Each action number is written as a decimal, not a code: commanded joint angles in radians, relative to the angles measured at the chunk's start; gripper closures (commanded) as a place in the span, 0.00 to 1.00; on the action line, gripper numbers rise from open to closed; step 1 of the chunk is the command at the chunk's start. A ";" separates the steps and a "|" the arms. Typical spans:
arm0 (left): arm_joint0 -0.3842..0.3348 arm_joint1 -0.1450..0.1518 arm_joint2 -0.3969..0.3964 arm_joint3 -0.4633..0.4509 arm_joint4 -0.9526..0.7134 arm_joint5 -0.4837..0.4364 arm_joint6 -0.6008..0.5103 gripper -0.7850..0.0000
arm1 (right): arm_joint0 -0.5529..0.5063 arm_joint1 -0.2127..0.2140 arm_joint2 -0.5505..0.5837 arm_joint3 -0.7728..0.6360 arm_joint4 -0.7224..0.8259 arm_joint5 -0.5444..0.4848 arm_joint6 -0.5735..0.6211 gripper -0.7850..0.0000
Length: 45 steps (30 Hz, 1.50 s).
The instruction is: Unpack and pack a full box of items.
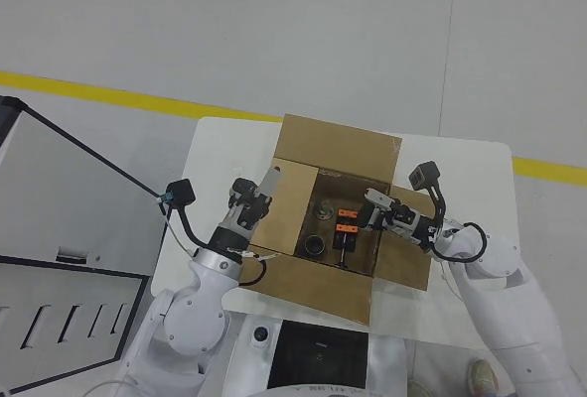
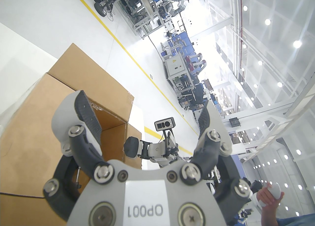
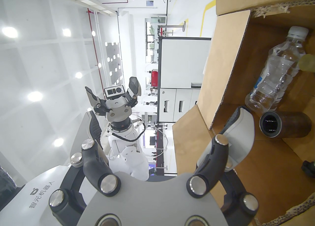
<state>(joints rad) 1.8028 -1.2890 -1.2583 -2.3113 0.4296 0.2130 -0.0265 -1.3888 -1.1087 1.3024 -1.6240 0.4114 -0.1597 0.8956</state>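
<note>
The box (image 1: 338, 147) stands open in the middle of the bench (image 1: 223, 149) with its flaps folded out. Inside lie a clear bottle (image 3: 275, 74), a dark tube (image 3: 285, 123) just beside the bottle's base, and small orange pieces (image 1: 346, 220). The right tool (image 3: 165, 112), released with its fingers spread wide, is over the box's opening near the flap on its own arm's side, while the left tool (image 2: 143, 99), likewise released and grasping nothing, hovers above the opposite flap.
</note>
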 commanded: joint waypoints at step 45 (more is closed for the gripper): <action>-0.657 -0.033 -0.138 0.599 -0.187 -0.084 0.191 0.00 | 0.327 -0.090 -0.376 0.240 -0.114 0.013 -0.035 0.00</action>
<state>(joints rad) 1.1457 -1.3217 -1.3962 -1.7120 0.2421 0.1285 0.1643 -1.0619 -1.1989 0.9260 -1.3844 0.2979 -0.1464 0.8609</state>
